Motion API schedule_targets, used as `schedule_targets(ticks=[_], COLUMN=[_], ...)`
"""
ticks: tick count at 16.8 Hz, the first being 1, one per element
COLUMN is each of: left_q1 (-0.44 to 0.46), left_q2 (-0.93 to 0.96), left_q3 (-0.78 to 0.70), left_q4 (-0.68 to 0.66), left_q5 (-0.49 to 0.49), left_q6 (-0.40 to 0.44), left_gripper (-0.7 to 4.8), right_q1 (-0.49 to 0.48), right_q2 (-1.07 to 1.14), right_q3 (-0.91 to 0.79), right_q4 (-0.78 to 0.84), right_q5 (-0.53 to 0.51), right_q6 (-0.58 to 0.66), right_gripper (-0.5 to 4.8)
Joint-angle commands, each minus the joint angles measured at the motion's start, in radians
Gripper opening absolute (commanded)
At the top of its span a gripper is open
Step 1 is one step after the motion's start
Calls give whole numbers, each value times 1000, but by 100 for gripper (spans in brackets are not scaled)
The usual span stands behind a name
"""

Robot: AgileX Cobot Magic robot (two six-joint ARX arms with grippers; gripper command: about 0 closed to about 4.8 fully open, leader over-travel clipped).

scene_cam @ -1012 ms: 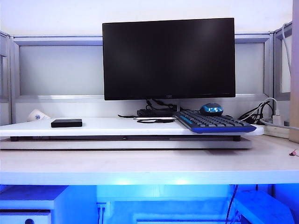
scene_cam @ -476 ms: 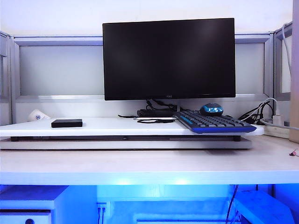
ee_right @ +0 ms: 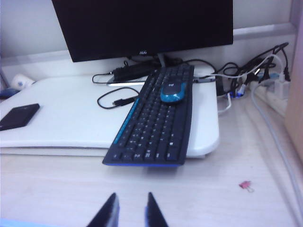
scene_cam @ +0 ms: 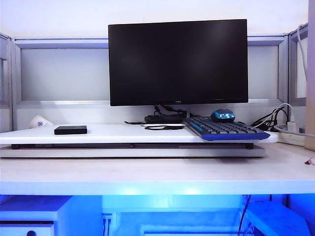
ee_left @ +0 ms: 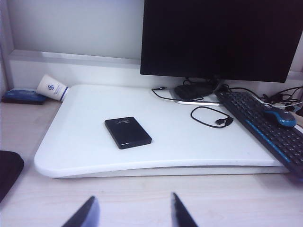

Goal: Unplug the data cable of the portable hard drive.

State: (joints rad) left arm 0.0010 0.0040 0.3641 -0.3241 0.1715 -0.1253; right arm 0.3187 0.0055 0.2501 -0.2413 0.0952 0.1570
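Observation:
The portable hard drive [ee_left: 128, 132], a small flat black box, lies on the white raised board [ee_left: 85, 156], also in the exterior view [scene_cam: 70, 130] and the right wrist view [ee_right: 19, 116]. The data cable [ee_left: 210, 116] lies curled in a loop beside the keyboard, well apart from the drive, its small plug [ee_right: 118, 101] free on the board. My left gripper [ee_left: 133, 197] hovers open over the desk in front of the board, nothing between its fingers. My right gripper [ee_right: 131, 195] hangs before the keyboard, jaws a narrow gap apart and empty. Neither arm shows in the exterior view.
A black monitor [scene_cam: 178, 61] stands on the back of the board. A black-and-blue keyboard [ee_right: 154, 127] with a blue mouse [ee_right: 173, 92] on it overhangs the board's right end. Tangled power cables [ee_right: 265, 75] lie far right, a paper cup [ee_left: 52, 87] far left, a pink clip [ee_right: 245, 185] on the desk.

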Motion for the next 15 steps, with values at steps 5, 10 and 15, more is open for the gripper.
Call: schedule_targets(ticks=[5,10,15], left_q1=[0,0,0], left_q2=[0,0,0], left_q3=[-76,-208,-297], left_q4=[56,206,258], left_q5=[0,-2,8], left_q6=[-6,-42,-43], left_gripper=[172,147,78], right_q1=[0,0,0], right_q2=[-3,-3,-3], right_q3=[-6,-53,-94], right_q4=[-16,-17,-16], right_q5=[4,18,18], right_q6=[1,0,0], right_gripper=[89,89,31])
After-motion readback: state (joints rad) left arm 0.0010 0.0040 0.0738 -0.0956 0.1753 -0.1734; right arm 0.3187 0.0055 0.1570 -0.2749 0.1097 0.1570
